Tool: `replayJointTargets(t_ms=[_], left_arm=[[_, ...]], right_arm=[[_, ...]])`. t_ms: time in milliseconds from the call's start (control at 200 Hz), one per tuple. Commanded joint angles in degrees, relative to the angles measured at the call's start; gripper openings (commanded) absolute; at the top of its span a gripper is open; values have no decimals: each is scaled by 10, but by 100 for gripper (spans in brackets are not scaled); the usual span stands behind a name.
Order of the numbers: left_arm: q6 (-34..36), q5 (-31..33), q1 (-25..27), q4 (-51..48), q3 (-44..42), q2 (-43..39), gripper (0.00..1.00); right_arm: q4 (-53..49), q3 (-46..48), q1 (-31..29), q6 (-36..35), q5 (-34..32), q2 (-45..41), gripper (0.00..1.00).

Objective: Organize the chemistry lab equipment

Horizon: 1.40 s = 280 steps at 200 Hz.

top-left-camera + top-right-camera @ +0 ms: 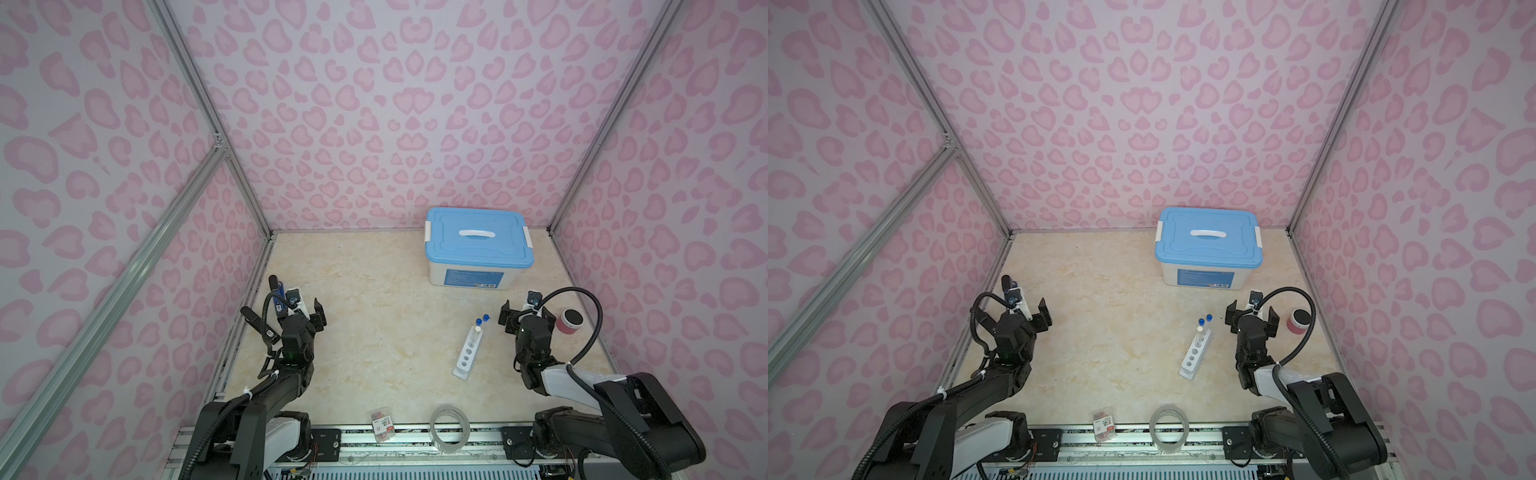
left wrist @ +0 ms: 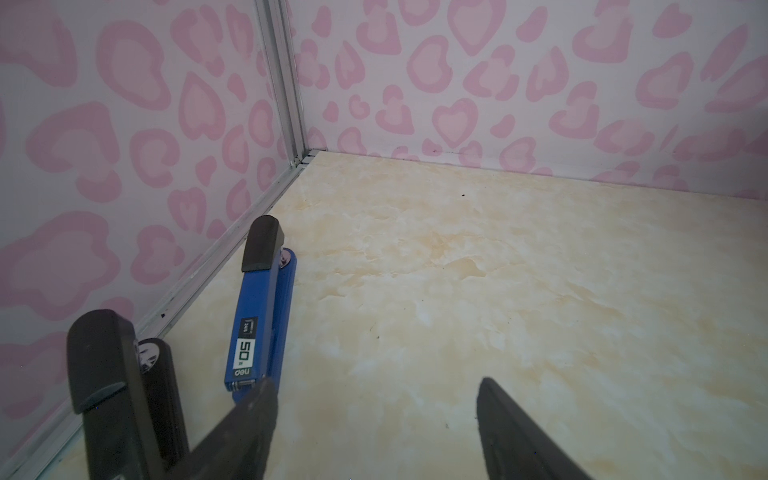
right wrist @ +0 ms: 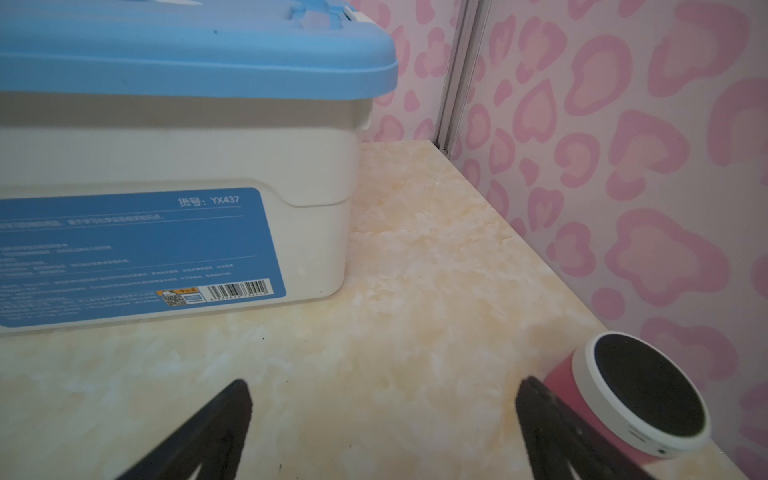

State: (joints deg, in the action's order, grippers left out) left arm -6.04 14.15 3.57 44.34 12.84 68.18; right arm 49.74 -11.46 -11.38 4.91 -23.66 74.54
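rack (image 1: 468, 353): right of centre, long axis near-to-far, tubes (image 1: 481, 320) at its far end
right gripper (image 1: 527, 312): spread wide, empty, rack sits just to its left, so the nearer arm
left gripper (image 1: 305, 309): spread too, empty, way off left

We see the white rack (image 1: 1192, 359) lying slantwise on the marbled table (image 1: 1100, 332), right of centre. Two blue-capped test tubes (image 1: 1201, 322) and a white-topped tube (image 1: 1200, 330) stand at its far end, and its nearer holes are empty. Just right of it hangs the right gripper (image 1: 1252, 316), jaws wide and gripping nothing. Further right, by the wall, stands a pink cylinder (image 1: 1298, 326) with a dark top. A blue-lidded box (image 1: 1208, 245) sits closed at the far side. The left gripper (image 1: 1013, 313) hovers near the left wall, likewise spread and empty. A clear tape roll (image 1: 1169, 428) and a small packet (image 1: 1104, 424) lie at the near edge.
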Motion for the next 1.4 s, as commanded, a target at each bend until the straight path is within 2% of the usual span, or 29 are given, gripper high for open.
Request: replayJointTargets(t_ms=[0,235,395,425,475,520,700,725,740,745,985,1085,1135,1215,1310,1395], left_arm=[[-3,-84,-16,28,26,24,76],[29,-121,-46,66,35,57,77],[31,-152,-59,141,58,170,77],[34,-156,-60,104,64,159,78],[31,-163,-64,148,47,161,78],[31,-170,-68,117,58,160,78],[31,-168,-67,120,60,162,84],[31,-167,-67,119,61,162,87],[31,-167,-67,118,61,163,99],[31,-166,-67,118,61,163,99],[32,-165,-66,119,60,161,97],[33,-164,-66,119,60,161,97],[33,-163,-65,119,60,161,97],[33,-163,-65,119,60,161,97],[33,-163,-65,119,60,162,97],[33,-162,-64,119,61,162,97]], right_arm=[[23,-32,8,5,30,17,99],[39,-26,34,15,84,17,99],[37,-24,50,31,96,15,99],[39,-22,50,32,97,15,99],[43,-22,50,29,103,15,99],[39,-24,51,29,108,15,99],[1,-52,53,20,136,24,99],[-8,-57,53,19,142,27,99],[-12,-61,53,17,144,28,99],[-14,-62,53,17,145,29,99],[-64,-99,59,12,171,42,99],[-114,-119,58,-64,179,40,99],[-84,-108,61,-46,142,33,99],[-18,-98,79,-52,149,57,99],[-3,-100,91,-44,167,92,99],[104,-67,96,-48,181,146,99]])
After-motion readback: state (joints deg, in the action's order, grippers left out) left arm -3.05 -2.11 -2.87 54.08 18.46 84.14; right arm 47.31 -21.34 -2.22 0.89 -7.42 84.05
